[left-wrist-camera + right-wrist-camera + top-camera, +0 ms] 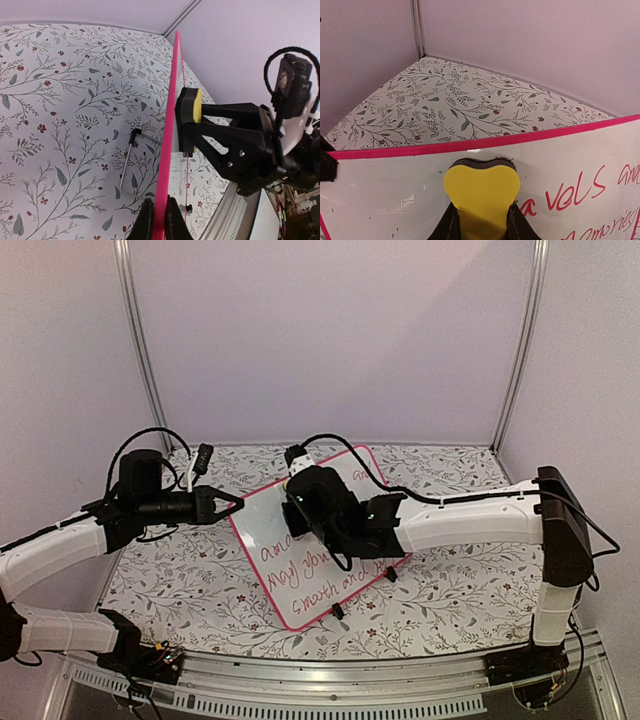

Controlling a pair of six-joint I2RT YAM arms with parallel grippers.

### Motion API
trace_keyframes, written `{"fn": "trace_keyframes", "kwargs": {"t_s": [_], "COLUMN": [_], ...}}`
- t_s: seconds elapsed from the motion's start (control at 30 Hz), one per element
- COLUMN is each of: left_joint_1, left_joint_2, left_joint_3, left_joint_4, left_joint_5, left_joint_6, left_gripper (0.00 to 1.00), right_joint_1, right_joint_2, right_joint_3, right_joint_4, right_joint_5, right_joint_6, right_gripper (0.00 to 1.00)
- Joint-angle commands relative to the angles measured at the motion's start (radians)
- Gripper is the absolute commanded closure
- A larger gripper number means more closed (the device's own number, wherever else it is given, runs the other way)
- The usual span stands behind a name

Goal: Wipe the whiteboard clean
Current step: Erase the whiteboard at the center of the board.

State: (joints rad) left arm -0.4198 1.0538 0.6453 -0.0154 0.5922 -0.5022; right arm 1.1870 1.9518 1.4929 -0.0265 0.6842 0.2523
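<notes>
The whiteboard (pixel 300 560) has a pink-red frame and red handwriting, and stands tilted on the floral table. My left gripper (pixel 237 505) is shut on its left frame edge; the left wrist view shows the pink edge (pixel 167 150) pinched between my left gripper (pixel 159 220). My right gripper (pixel 300 502) is shut on the yellow eraser (pixel 481 192), whose dark felt side presses on the board's upper left area (pixel 385 192). The eraser also shows in the left wrist view (pixel 196 106). Red writing (pixel 580 192) lies to the eraser's right. The board left of the eraser is wiped.
A wire stand leg (pixel 127 165) props the board from behind. Two black clip feet (pixel 338 611) sit on the board's lower edge. The enclosure's walls and metal posts (pixel 140 350) close in the back and sides. A metal rail (pixel 330 680) runs along the near edge.
</notes>
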Motion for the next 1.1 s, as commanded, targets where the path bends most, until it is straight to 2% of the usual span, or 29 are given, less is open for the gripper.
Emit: {"fn": "trace_keyframes", "kwargs": {"t_s": [0.0, 0.43, 0.6, 1.07], "left_joint_1": [-0.026, -0.026, -0.026, -0.026], "left_joint_2": [0.0, 0.006, 0.007, 0.007], "left_joint_3": [-0.001, 0.001, 0.0, -0.001], "left_joint_4": [-0.001, -0.001, -0.001, -0.001], "left_joint_5": [-0.006, -0.003, -0.004, -0.003], "left_joint_6": [0.031, 0.032, 0.032, 0.032], "left_gripper": [1.0, 1.0, 1.0, 1.0], "right_joint_1": [-0.074, -0.107, -0.105, -0.007], "right_joint_2": [0.032, 0.008, -0.003, 0.014], "right_joint_3": [-0.056, -0.092, -0.093, -0.042], "right_joint_4": [-0.071, -0.063, -0.048, -0.004], "right_joint_5": [0.045, 0.04, -0.013, -0.07], "right_joint_6": [0.008, 0.011, 0.01, -0.04], "right_gripper": [0.75, 0.75, 0.75, 0.75]}}
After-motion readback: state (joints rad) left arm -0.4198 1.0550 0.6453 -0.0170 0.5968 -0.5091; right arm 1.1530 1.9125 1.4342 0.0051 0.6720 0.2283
